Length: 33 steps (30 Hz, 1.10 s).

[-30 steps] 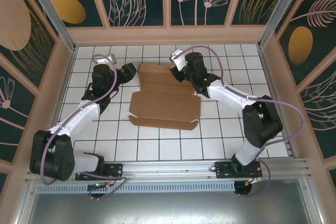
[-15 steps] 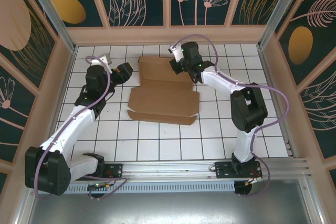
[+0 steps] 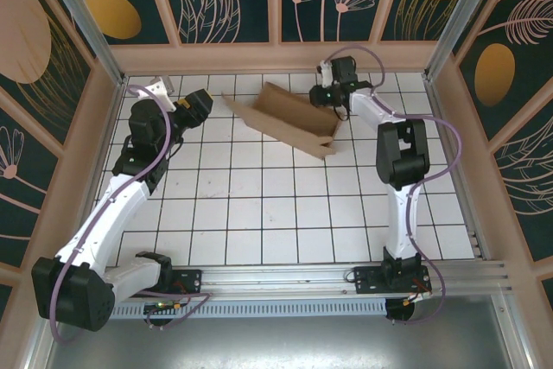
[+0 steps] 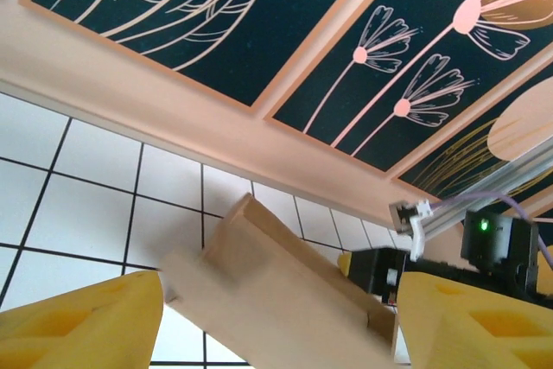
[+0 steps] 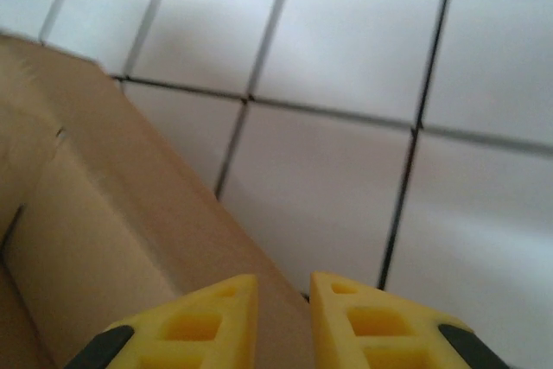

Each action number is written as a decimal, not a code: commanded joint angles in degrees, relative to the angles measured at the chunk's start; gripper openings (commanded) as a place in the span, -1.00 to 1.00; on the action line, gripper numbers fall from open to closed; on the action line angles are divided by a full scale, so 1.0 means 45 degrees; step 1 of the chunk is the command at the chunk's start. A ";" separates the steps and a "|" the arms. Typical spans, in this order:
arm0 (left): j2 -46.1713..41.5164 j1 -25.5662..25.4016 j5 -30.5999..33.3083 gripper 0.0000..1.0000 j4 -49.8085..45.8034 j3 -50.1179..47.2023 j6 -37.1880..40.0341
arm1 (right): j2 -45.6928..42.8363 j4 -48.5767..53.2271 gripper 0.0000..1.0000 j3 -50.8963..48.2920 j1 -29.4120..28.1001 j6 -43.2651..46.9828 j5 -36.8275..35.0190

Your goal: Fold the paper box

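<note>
The paper box point(image 3: 292, 118), a brown cardboard sheet with creased flaps, stands tipped up on edge at the far middle of the tiled floor. My right gripper point(image 3: 342, 111) is slightly open at its back edge. In the right wrist view the cardboard edge point(image 5: 130, 213) runs into the narrow gap of that gripper point(image 5: 283, 287). My left gripper point(image 3: 195, 106) hangs open a little left of the box without touching it. In the left wrist view its yellow fingers point(image 4: 82, 317) stand wide apart around the gripper's middle point(image 4: 281, 287), with the box point(image 4: 285, 283) beyond them.
The pink back wall point(image 3: 276, 58) stands just behind the box and both grippers. Side walls point(image 3: 95, 127) close in the white tiled floor point(image 3: 276, 213). A metal rail point(image 3: 276, 278) with both arm bases runs along the near edge.
The box lay flat in the middle; my right gripper has dragged it toward the far right and tipped it up. My left gripper has drawn back toward the far left.
</note>
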State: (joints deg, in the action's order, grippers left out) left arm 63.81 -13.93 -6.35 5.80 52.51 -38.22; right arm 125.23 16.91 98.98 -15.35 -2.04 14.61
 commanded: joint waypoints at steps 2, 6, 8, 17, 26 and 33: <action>-0.0131 -0.0055 0.0575 0.44 0.0123 -0.0613 -0.0660 | -0.1507 -0.0088 -0.54 -0.2882 -0.0406 -0.1365 0.1413; 0.0716 -0.0061 -0.0020 0.39 0.1170 -0.1874 -0.1796 | -0.3989 -0.2134 -0.48 -0.5984 -0.0605 -0.2427 0.2597; 0.1370 -0.0080 -0.0567 0.34 0.1730 -0.2282 -0.2287 | -0.4929 -0.2620 -0.42 -0.6882 -0.0520 -0.2785 0.1543; 0.3746 -0.0968 -0.0899 0.29 0.2655 -0.2856 -0.2855 | -0.5722 -0.3606 -0.45 -0.9162 -0.0214 -0.4276 -0.2044; 0.7911 -0.1025 -0.3166 -0.04 0.4282 -0.1704 -0.4046 | -0.5988 -0.3864 -0.56 -1.0578 -0.1213 -0.4853 -0.0902; 1.0975 -0.1181 -0.3518 -0.13 0.2368 0.1670 -0.2786 | -0.7240 -0.4471 -0.54 -1.2193 -0.2958 -0.5761 -0.0854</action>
State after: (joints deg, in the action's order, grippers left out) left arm 109.89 -18.79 -19.40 18.46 54.33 -53.28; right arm 95.15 -1.72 47.03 -26.20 -24.91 9.50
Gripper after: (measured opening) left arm 0.443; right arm 0.228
